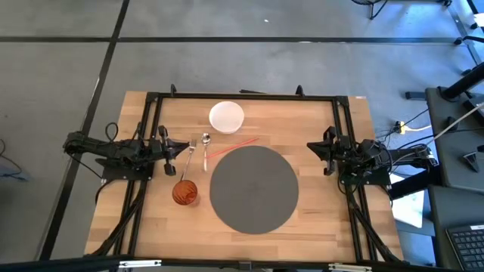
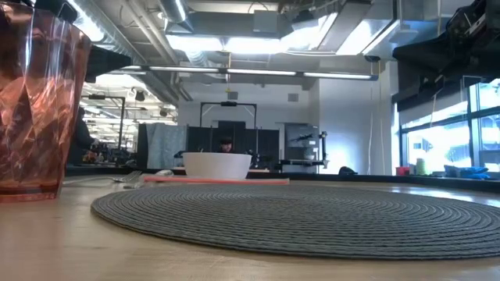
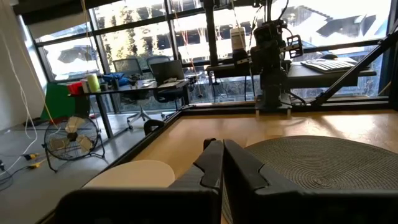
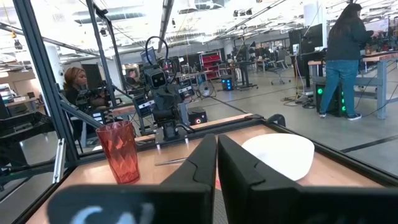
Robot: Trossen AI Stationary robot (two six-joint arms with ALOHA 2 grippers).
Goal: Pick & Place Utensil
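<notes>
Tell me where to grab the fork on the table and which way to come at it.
Grip the fork mid-handle, from straight above, fingers across its length. It lies flat, handle toward the red cup, the spoon close alongside, so stay clear of that side. The left gripper is nearest, probably best placed.

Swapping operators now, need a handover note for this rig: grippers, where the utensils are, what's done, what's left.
Left gripper: shut, empty, parked at the table's left edge beside the fork.
Right gripper: shut, empty, parked at the right edge.
Fork and spoon lie side by side between the left gripper and the mat. Chopsticks lie at the mat's far-left rim, below the bowl. Cup stands left of the mat.
Done: nothing visible; no utensil picked or placed.
Left: the whole pick and place. The left arm looks closest to the utensils.
</notes>
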